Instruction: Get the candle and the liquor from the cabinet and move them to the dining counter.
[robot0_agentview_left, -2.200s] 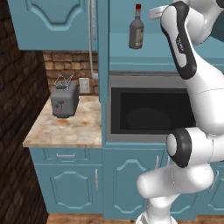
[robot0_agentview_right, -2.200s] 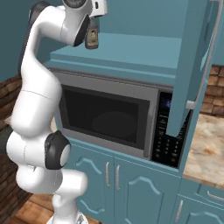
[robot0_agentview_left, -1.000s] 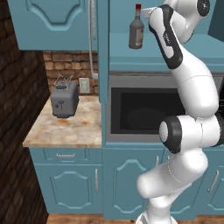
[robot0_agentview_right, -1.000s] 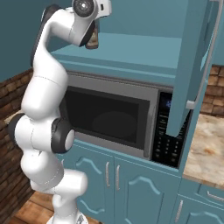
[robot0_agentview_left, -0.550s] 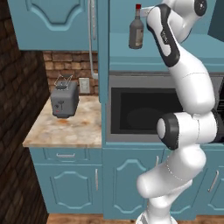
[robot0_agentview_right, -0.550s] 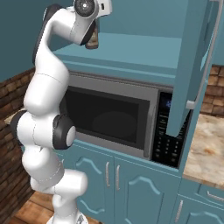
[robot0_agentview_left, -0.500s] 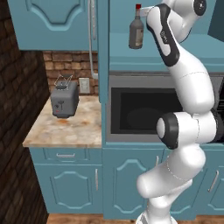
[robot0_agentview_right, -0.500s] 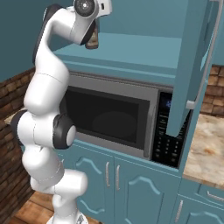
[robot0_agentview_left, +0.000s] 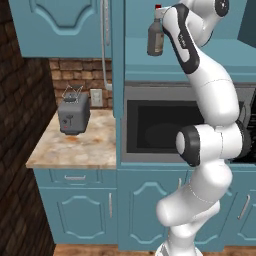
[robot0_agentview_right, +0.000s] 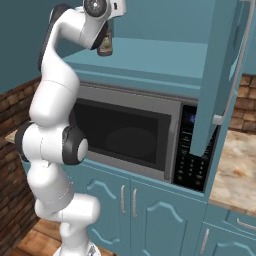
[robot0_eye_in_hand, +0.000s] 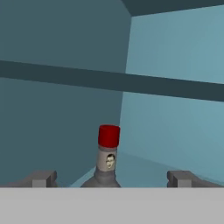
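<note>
The liquor (robot0_agentview_left: 155, 37) is a dark grey bottle with a red cap, upright on the bottom shelf of the open teal cabinet (robot0_agentview_left: 135, 60). In the hand view its neck and cap (robot0_eye_in_hand: 108, 153) rise midway between my fingertips (robot0_eye_in_hand: 41, 178), and my gripper (robot0_eye_in_hand: 111, 179) stands open around it without touching. From the right base view the bottle (robot0_agentview_right: 105, 44) is half hidden behind my raised hand. The candle and the dining counter are out of view.
The cabinet's open door (robot0_agentview_right: 220, 75) juts out at the right. A microwave (robot0_agentview_left: 170, 125) sits directly under the shelf. A grey toaster (robot0_agentview_left: 74, 115) stands on the small marble counter (robot0_agentview_left: 75, 150) to the left, beside a brick wall.
Two seconds ago the arm was bent further right; it has since swung in toward the bottle. Over the last second it has barely moved, and the fingers have stayed wide.
</note>
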